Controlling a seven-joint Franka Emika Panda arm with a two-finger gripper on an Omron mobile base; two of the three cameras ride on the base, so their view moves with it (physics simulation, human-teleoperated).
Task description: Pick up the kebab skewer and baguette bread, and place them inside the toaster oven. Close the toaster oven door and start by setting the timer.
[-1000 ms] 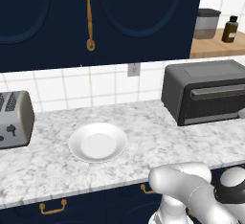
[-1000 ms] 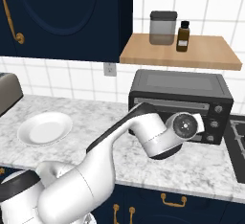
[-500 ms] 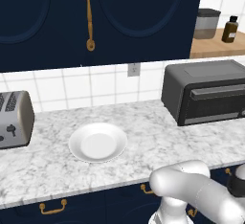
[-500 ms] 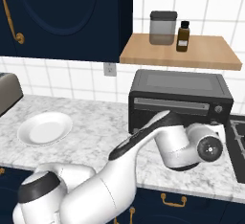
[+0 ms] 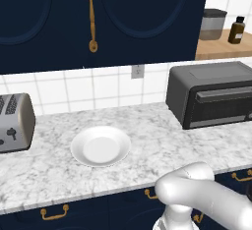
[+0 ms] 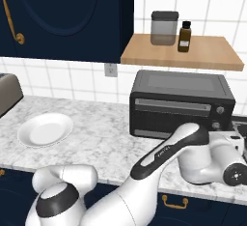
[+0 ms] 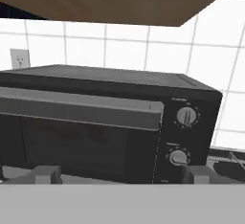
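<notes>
The toaster oven (image 5: 216,94) (image 6: 178,104) (image 7: 95,122) stands on the counter against the tiled wall. Its door (image 7: 81,137) is closed, with the bar handle (image 7: 81,106) across the top. Three knobs (image 7: 186,116) (image 7: 178,157) sit on its right panel. My gripper (image 7: 122,176) is open and faces the oven's front from a short distance, level with its lower edge. Nothing is between the fingertips (image 7: 45,173). My wrist (image 6: 214,155) hangs low in front of the oven's right end. The kebab skewer and the baguette bread are out of view.
A white plate (image 5: 101,146) (image 6: 45,129) with nothing on it lies left of the oven. A silver toaster (image 5: 15,122) stands at the far left. Above the oven, a wooden shelf (image 6: 212,56) carries a jar (image 6: 164,28) and a bottle (image 6: 184,36).
My hand has swung to the right and lower, from in front of the oven door to the oven's right end. It stays open. The plate and oven are unmoved.
</notes>
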